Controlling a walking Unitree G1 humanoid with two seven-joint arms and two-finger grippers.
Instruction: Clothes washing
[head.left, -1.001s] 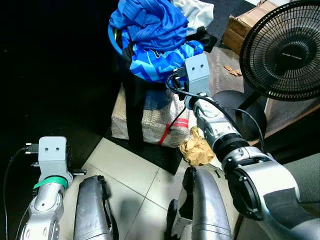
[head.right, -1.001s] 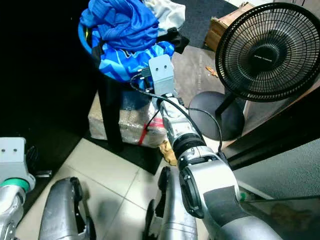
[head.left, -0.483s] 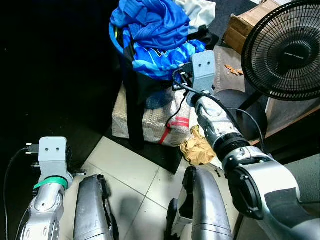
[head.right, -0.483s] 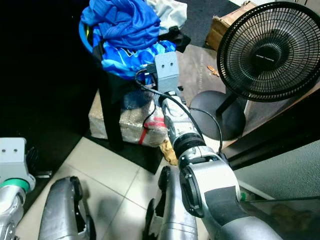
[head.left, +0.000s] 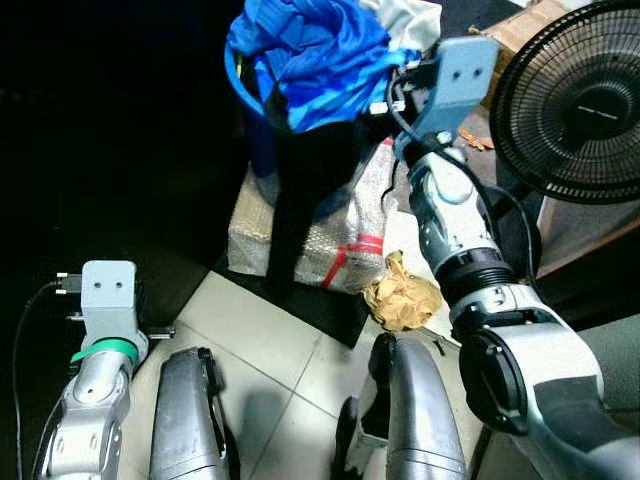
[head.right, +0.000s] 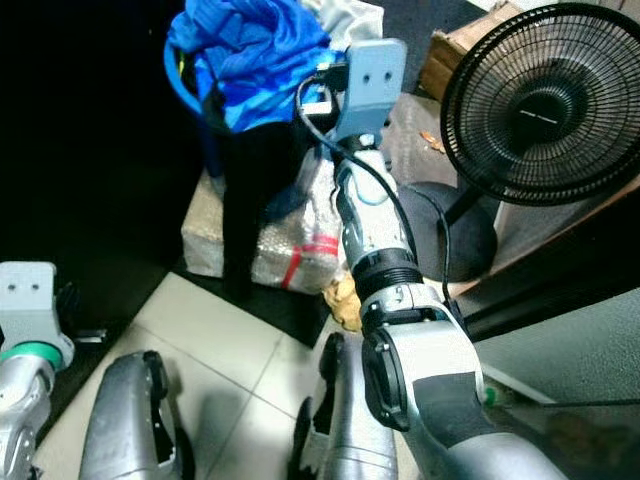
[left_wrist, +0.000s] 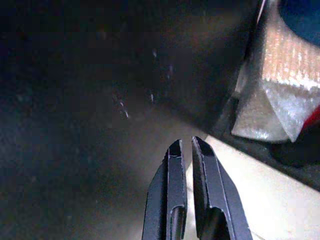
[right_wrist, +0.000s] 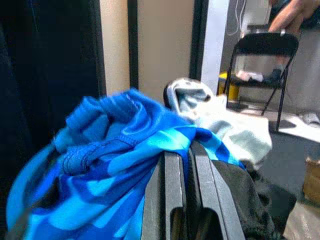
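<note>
The fan (head.left: 575, 95) hub carries small white lettering, seemingly a brand, too small to read.

Right tool (right_wrist: 181, 150) raised, fingers together; left tool (left_wrist: 187, 146) low, nearly closed.

You are facing a crowded upper middle: the clothes (head.left: 310, 55) are piling over the basket (head.left: 243, 95), the fan (head.left: 570, 100) is crowding the upper right, and the wrapped bundle (head.left: 320, 225) is blocking below. Bare tile (head.left: 280, 345) is lying open at lower centre.

Silver arms carry grey camera boxes with black cables; a green band (head.left: 103, 352) rings the left wrist.
</note>
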